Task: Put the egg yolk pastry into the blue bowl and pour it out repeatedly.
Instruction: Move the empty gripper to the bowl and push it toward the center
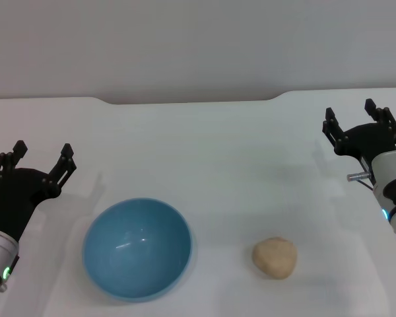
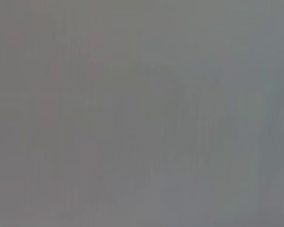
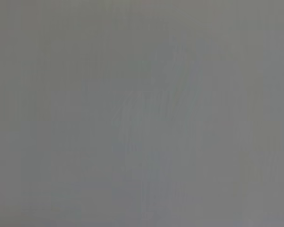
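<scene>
Setting: a plain test bench of lab type. Evidence: a bare, smooth white tabletop (image 1: 204,152) with a notched far edge, backed by a blank pale grey wall (image 1: 198,46). Both wrist views show only featureless grey.

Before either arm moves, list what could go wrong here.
The egg yolk pastry is rounded and lumpy, so the open right gripper may nudge it rolling across the table. The glossy blue bowl could slip in the open left gripper when tipped.

White table (image 1: 204,152) (grey wall (image 1: 198,46) behind); wrist views perhaps blank.
</scene>
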{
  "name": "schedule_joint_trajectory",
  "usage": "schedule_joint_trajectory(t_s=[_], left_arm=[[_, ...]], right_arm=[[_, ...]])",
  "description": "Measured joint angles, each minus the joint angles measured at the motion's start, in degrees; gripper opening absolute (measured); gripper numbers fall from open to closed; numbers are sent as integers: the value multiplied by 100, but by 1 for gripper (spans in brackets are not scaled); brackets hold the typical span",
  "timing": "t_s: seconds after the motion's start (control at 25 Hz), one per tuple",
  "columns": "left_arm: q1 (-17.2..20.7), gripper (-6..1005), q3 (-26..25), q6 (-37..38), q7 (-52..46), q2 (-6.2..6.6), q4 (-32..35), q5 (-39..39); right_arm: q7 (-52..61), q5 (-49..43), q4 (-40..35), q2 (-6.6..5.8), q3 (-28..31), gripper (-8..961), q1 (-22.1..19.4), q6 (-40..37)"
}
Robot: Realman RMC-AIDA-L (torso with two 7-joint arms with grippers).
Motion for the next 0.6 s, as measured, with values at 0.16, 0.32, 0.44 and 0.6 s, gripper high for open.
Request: schedule_joint_trajectory(t_s=[0.16,0.32,0.44,0.6], left_arm=[[3,859,0,0,0,0,0,-2],[4,859,0,0,0,5,0,-6],[4,859,0,0,0,8,-5,-7],[4,859,0,0,0,9,-9,-7]], right_arm=[[0,0,0,0,0,695,0,0],[0,0,0,0,0,695,0,0],[0,0,1,6,0,695,0,0],[0,0,8,8,0,695,0,0]])
